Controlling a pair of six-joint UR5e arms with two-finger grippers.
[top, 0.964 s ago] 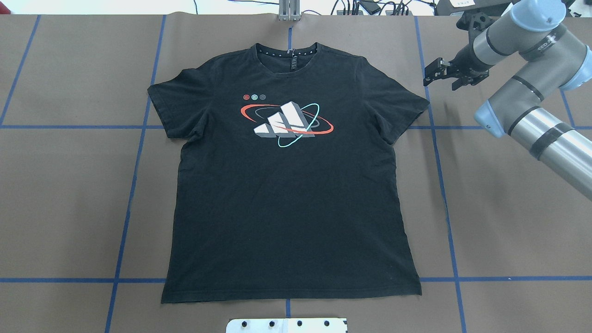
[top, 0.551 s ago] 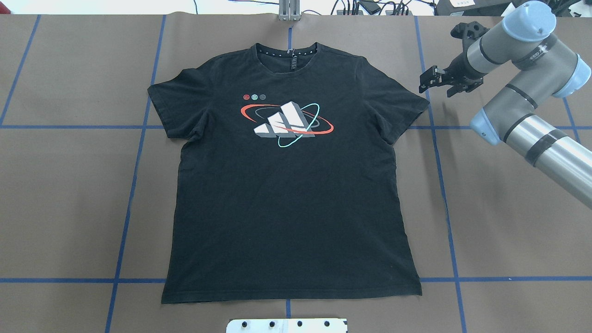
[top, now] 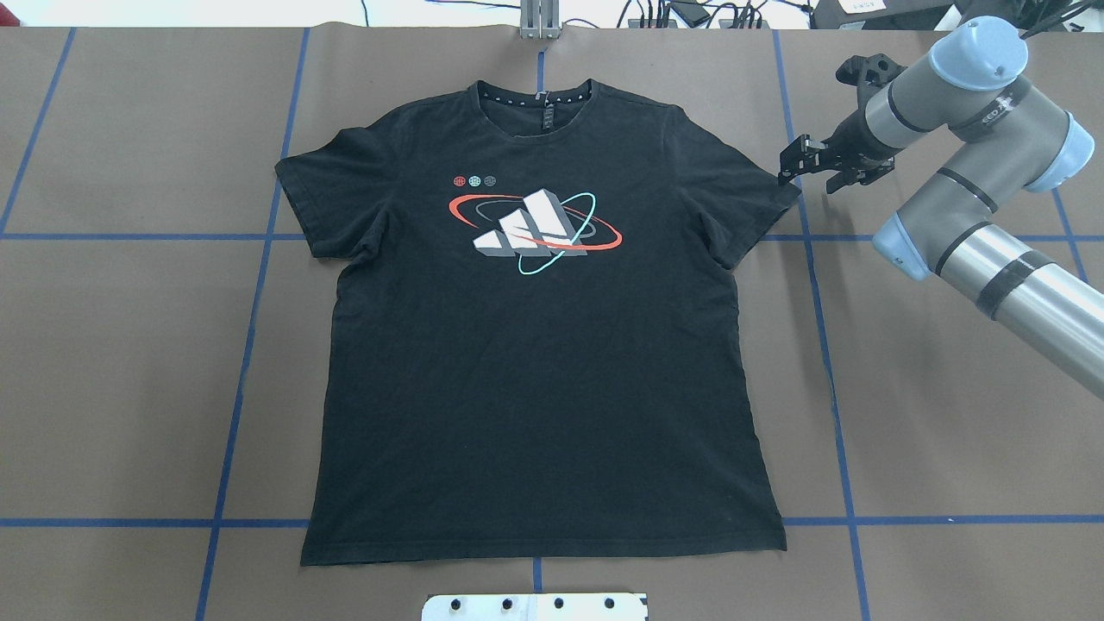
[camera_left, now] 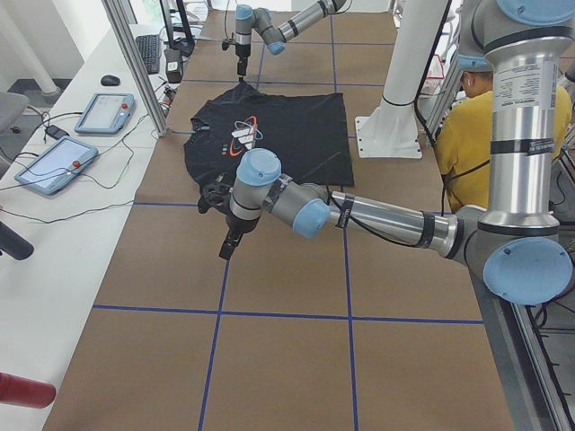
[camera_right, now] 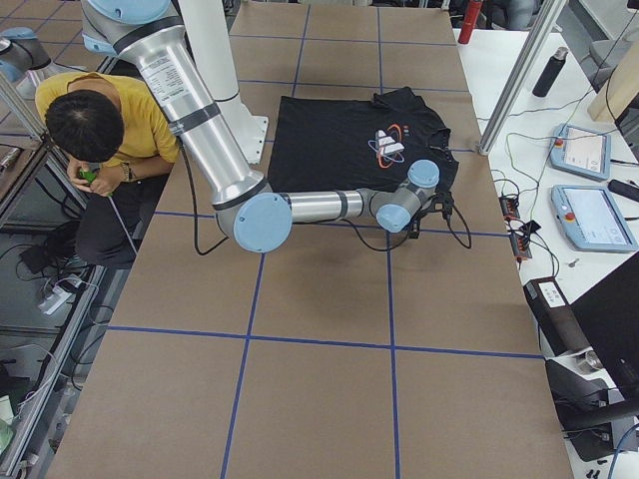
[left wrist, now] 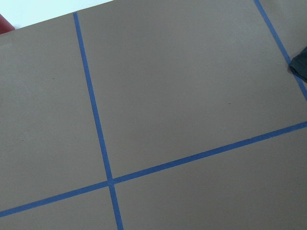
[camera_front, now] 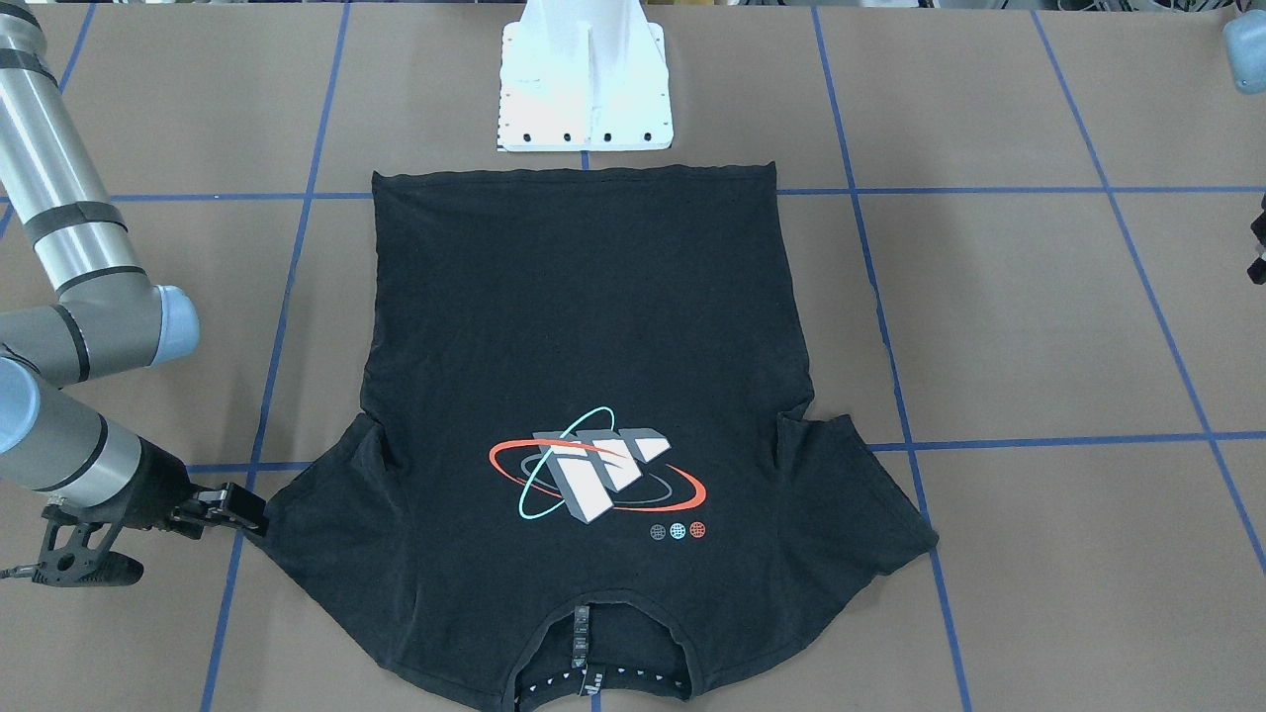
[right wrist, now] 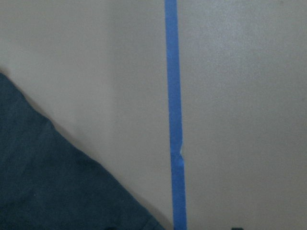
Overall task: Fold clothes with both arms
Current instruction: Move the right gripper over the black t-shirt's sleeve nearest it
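**Front-facing view.** Shows T-shirt [camera_front: 584,326] spread flat, logo [camera_front: 596,475] up, no fold made. Finds right gripper [camera_front: 252,516] low over the table [camera_front: 1039,326], fingertips at the edge of the nearest sleeve [camera_front: 316,524]. Cannot confirm contact. Places the whole garment ahead of those fingertips.

**Overhead view.** Reads the right jaws as spread, nothing between them, sleeve edge just in front. Records the long axis from collar [top: 535,95] to hem [top: 543,556], collar pointing away from the base plate [top: 535,606]. Sets that axis crosswise to the right gripper's line of reach.

**Left-side view.** Shows left gripper [camera_left: 226,244] over bare table, with the other sleeve near and just beyond it. Cannot tell whether spread or pressed together.

**Right-side view.** Agrees on the right gripper at the sleeve. Adds nothing on the jaws.

**Left wrist view.** Shows only table and blue tape lines [left wrist: 93,105], with one dark corner of cloth at the right edge.

**Right wrist view.** Shows sleeve edge at lower left and tape beside it.

**Judgement.** Taken as the opening step, first grasp not yet made. Calls next for advancing onto the sleeve edge, pinching it, and bringing the left gripper to the matching sleeve.
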